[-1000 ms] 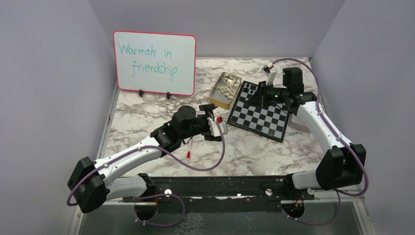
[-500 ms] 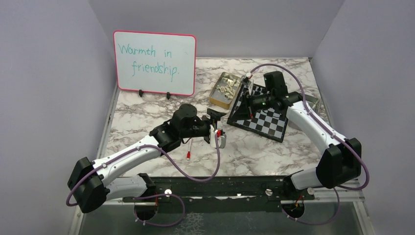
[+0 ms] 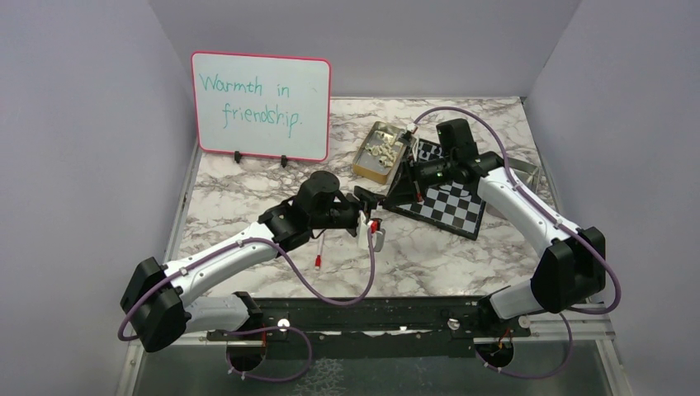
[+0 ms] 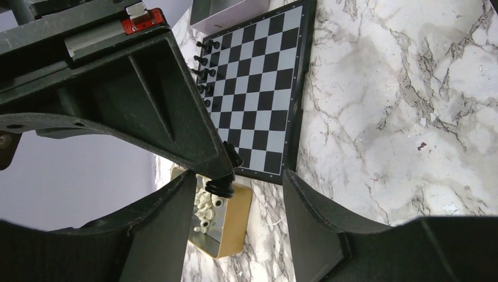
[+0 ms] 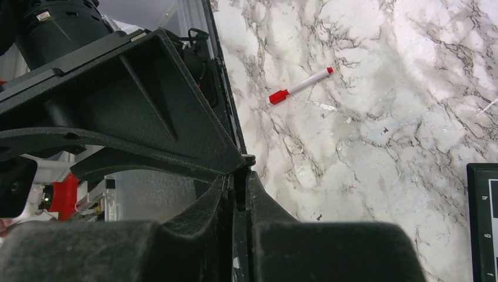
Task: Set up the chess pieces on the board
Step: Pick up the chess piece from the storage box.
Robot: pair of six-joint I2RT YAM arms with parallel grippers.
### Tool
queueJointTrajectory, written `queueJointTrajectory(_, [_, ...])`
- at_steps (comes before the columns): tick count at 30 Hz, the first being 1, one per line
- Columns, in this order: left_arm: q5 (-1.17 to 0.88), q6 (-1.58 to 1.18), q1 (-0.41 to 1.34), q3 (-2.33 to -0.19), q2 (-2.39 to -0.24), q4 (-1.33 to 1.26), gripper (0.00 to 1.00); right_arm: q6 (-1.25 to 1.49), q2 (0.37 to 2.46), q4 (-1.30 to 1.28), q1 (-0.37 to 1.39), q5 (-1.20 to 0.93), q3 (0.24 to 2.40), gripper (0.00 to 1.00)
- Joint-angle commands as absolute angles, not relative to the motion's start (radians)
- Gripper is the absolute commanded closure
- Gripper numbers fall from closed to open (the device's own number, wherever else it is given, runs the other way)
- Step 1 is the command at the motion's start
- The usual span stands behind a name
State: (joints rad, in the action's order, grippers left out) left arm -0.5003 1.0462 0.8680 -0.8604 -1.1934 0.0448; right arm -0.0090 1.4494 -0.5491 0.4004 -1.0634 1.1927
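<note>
**Tiny, glossy chessmen called for a light pinch**

A short file of black chessmen (image 4: pixel 204 64) stood along one edge of the board (image 4: pixel 267 82). The cream chessmen (image 4: pixel 204 207) lay heaped in a gold tin (image 4: pixel 235 226) just beside the board's corner. The pieces looked light, rigid and slick, with narrow bases. A hard squeeze would likely squirt one out, and a nudge would topple it. The best hold seemed to be across the stem, below the head, coming down from above. The board looked thin and apt to slide if bumped.

The left claw (image 4: pixel 239 177) hung about half open near the board's left side, with a black chessman, held out by the right claw, between its fingers. The right claw (image 5: pixel 242 176) was pinched almost shut on that piece.

The desk (image 3: pixel 248 206) was smooth, hard and marble-patterned, so a dropped piece would probably skitter. A red marker (image 3: pixel 319 254) lay loose on it, a whiteboard (image 3: pixel 260 106) stood at the back, and plain walls (image 3: pixel 82 124) closed three sides.
</note>
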Motion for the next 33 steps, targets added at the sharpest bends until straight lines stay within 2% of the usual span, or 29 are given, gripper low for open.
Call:
queueJointTrajectory(1, [-0.539,1.06,0.873,-0.901,-1.208,0.063,0.45,-0.007,1.451,-0.542,0.411,-1.124,1.21,0.99])
queueJointTrajectory(19, [-0.454,1.0,0.871,-0.935,-1.239,0.085,0.74,0.033,1.389,-0.484,0.413,-1.173,1.167,0.97])
queueJointTrajectory(30, [-0.431,1.0,0.871,-0.946,-1.253,0.102,0.77,0.061,1.363,-0.455,0.413,-1.167,1.146,0.98])
queueJointTrajectory(33, [-0.414,0.973,0.871,-0.946,-1.251,0.087,0.82,0.098,1.345,-0.424,0.413,-1.119,1.142,0.91])
